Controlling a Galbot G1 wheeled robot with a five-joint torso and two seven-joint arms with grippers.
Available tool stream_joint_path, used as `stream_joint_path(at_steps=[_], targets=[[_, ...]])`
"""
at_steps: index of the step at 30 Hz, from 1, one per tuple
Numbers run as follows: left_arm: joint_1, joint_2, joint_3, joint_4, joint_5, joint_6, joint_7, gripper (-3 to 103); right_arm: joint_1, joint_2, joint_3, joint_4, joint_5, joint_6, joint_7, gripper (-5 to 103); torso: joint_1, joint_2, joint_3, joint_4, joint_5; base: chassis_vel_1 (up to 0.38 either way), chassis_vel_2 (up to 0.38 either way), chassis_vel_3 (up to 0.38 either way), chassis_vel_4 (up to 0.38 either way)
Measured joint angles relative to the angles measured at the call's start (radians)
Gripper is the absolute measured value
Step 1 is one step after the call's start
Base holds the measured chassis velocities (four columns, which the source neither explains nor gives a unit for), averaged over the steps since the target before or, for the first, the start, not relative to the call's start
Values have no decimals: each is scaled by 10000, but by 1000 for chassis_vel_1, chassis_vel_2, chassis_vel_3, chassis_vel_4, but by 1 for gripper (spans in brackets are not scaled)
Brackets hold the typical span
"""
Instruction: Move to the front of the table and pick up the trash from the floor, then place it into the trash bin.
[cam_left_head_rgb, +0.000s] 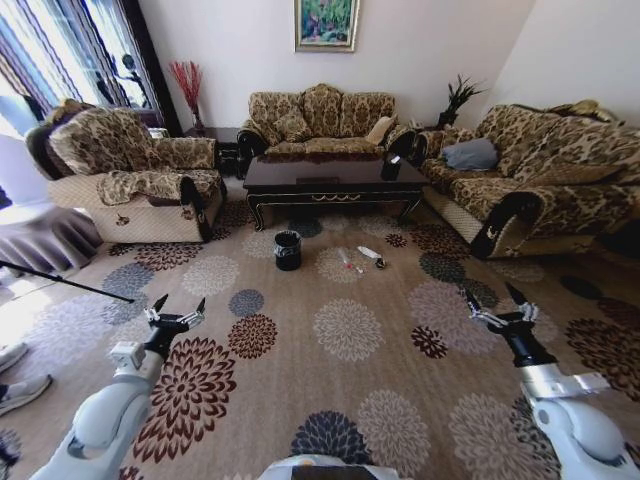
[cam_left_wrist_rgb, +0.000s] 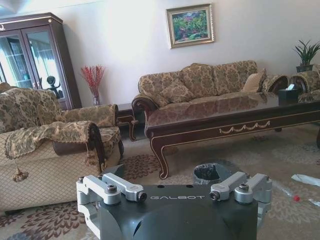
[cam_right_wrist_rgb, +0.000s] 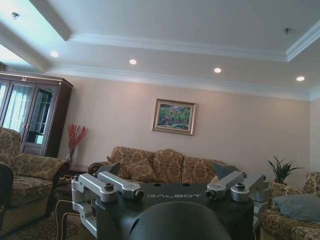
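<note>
The dark wood table (cam_left_head_rgb: 335, 183) stands across the room, in front of the far sofa. On the patterned floor (cam_left_head_rgb: 345, 330) before it sits the small black trash bin (cam_left_head_rgb: 288, 250). To the bin's right lies the trash: a clear bottle (cam_left_head_rgb: 348, 261), a white wrapper (cam_left_head_rgb: 368, 253) and a dark round scrap (cam_left_head_rgb: 380, 264). My left gripper (cam_left_head_rgb: 178, 303) and right gripper (cam_left_head_rgb: 490, 296) hang open and empty over the carpet, well short of the litter. The left wrist view shows the table (cam_left_wrist_rgb: 235, 122), the bin (cam_left_wrist_rgb: 207, 173), the red-capped bottle (cam_left_wrist_rgb: 290, 194) and the wrapper (cam_left_wrist_rgb: 306, 179).
An armchair (cam_left_head_rgb: 135, 180) flanks the table on the left and a long sofa (cam_left_head_rgb: 530, 180) on the right. A black tissue box (cam_left_head_rgb: 391, 166) stands on the table's right end. A thin black rod (cam_left_head_rgb: 65, 281) slants over the carpet at the left.
</note>
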Motion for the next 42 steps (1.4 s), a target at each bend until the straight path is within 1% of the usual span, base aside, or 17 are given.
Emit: stream_joint_path(at_steps=[1, 5, 14, 15, 25, 31, 42], targets=[[0, 0, 0, 0, 0, 0, 0, 100, 0, 0, 0, 0, 0, 0, 0, 100, 0, 0, 0, 0, 0, 0, 0, 0, 0], [-19, -147, 52, 124, 129, 13, 14, 100, 2, -14, -23, 50, -15, 4, 1, 100, -102, -240, -138, -1, -2, 0, 0, 0, 0], [31, -138, 90, 184, 221, -38, 96, 100, -33, 8, 10, 63, 30, 1, -21, 100, -269, -638, -371, -1, -1, 0, 0, 0, 0], [13, -137, 109, 213, 222, -42, 96, 100, -22, 50, 9, 49, -13, 12, -21, 100, -312, -727, -417, -1, 0, 0, 0, 0, 0], [58, -174, 139, 378, 151, -214, 144, 100, -28, 204, -37, 46, -122, 44, -68, 100, -498, -1151, -655, 0, 0, 0, 0, 0, 0], [41, -192, 102, 373, 89, -452, 144, 100, -104, 252, -34, 135, -238, 62, -46, 100, -632, -1458, -829, -1, 0, 0, 0, 0, 0], [113, -226, 45, 277, 16, -423, 137, 100, -268, 500, -14, 136, -224, 227, -261, 100, -844, -1963, -1121, 0, 0, 0, 0, 0, 0]])
